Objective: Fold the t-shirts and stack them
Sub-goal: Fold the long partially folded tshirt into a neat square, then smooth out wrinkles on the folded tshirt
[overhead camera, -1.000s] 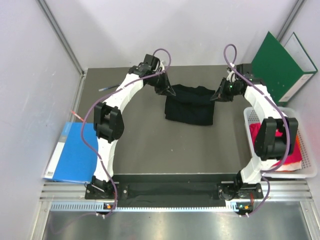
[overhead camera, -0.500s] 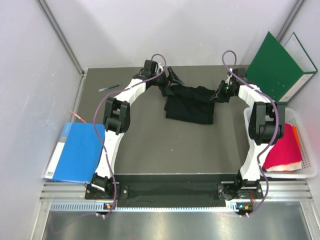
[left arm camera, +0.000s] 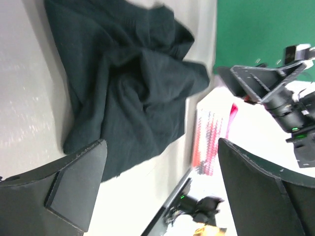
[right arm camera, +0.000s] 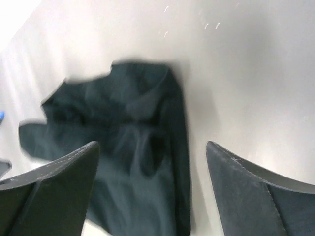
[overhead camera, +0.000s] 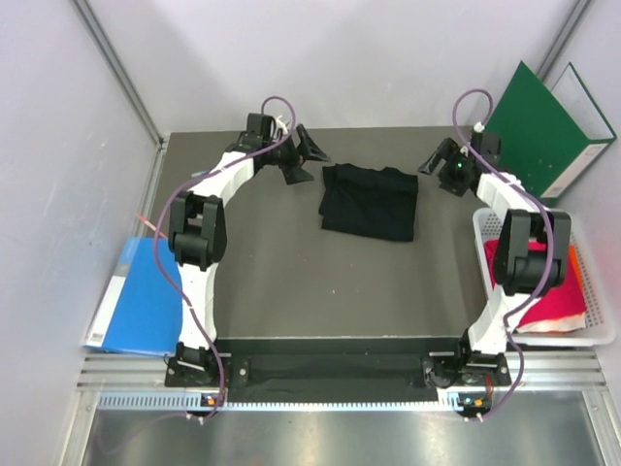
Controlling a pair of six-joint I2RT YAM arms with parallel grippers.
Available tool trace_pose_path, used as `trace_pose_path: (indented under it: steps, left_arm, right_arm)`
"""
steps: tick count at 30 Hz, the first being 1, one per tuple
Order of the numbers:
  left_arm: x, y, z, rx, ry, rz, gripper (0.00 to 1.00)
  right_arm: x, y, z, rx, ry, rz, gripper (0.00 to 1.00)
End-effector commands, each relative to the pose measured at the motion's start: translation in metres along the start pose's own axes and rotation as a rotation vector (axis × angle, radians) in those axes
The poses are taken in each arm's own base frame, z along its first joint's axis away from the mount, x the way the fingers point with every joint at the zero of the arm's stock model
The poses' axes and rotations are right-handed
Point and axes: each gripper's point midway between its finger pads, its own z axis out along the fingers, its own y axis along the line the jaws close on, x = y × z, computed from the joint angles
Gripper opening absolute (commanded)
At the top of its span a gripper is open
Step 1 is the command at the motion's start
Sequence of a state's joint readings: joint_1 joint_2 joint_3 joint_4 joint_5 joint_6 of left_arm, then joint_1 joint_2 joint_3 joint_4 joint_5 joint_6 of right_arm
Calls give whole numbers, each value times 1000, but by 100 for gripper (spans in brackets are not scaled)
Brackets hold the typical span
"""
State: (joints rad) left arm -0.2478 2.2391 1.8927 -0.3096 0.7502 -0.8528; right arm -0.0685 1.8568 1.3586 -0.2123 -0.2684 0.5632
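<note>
Flanking the black t-shirt (overhead camera: 371, 199) on the table (overhead camera: 272, 282), your left gripper (overhead camera: 305, 160) and right gripper (overhead camera: 439, 168) are both hanging wide open, gripping nothing, clear of the cloth.

A folded t-shirt (overhead camera: 370, 201) lies on the counter (overhead camera: 291, 282), toward its far middle. The left hand (overhead camera: 307, 161) hangs just left of the shirt's far left corner and the right hand (overhead camera: 436, 168) just right of its far right corner, both apart from the cloth. A basket (overhead camera: 572, 340) sits at the right edge with a second t-shirt (overhead camera: 561, 296) in it. Behind the basket, an upright folder (overhead camera: 537, 126) leans in the far right corner. A flat folder (overhead camera: 146, 296) lies off the near left edge, and a pen (overhead camera: 209, 173) lies at the far left.
</note>
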Motion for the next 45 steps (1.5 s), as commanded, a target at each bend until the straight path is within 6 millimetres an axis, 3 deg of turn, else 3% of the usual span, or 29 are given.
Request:
trace_pose_path:
  steps: [1,2,3,4,5,8,11,13,14,15,17,18,21,26,31,33,34,36,37,38,40,41,45]
  left_arm:
    - [23,-14,-4,-19,38,146,98]
    - [28,-12,-3,-34,56,141,98]
    - [32,-16,0,-44,64,167,98]
    - [36,-14,3,-60,74,176,98]
    - [42,-14,5,-73,89,176,98]
    - [63,-18,17,-64,131,185,98]
    - [87,-23,32,-24,176,165,98]
    - [103,-25,42,-10,200,160,98]
    - [111,-26,47,-7,215,160,98]
    - [115,-23,50,-12,225,152,98]
    - [121,-19,54,-23,237,145,98]
    - [123,-16,56,-27,242,142,98]
    - [122,-9,59,-44,240,132,98]
    - [126,6,63,-96,271,114,97]
    - [135,25,65,-142,310,94,97]
    - [137,30,63,-163,313,95,97]
    - [138,32,63,-169,318,99,97]
    - [140,38,61,-190,327,101,97]
    - [141,40,61,-195,331,102,97]
    - [143,41,60,-200,337,103,97]
    - [142,39,59,-200,332,108,97]
    - [139,34,58,-193,324,115,98]
    - [124,11,54,-159,284,158,98]
  right_arm:
    - [12,31,-34,-120,15,-99,72]
    - [23,39,-37,-153,45,-135,61]
    - [31,43,-42,-171,58,-152,22]
    - [37,48,-45,-194,71,-170,3]
    - [44,52,-48,-220,94,-193,0]
    - [67,83,-54,-340,142,-236,0]
    - [86,92,-45,-448,216,-197,0]
    - [96,94,-29,-497,262,-171,0]
    - [96,110,-29,-576,267,-162,0]
    - [103,105,-16,-577,299,-134,0]
    - [104,123,-9,-647,324,-121,0]
    - [115,117,6,-635,366,-92,0]
    - [120,124,26,-664,392,-56,0]
    - [110,137,52,-699,381,3,0]
    - [84,155,73,-732,336,57,0]
    - [83,151,90,-706,334,85,0]
    - [69,159,93,-719,304,100,0]
    - [71,153,113,-688,317,140,0]
    - [57,165,117,-699,280,111,0]
    - [71,149,134,-626,329,144,0]
    - [65,151,143,-610,312,136,0]
    - [72,141,152,-571,330,154,0]
    - [75,119,162,-482,300,143,0]
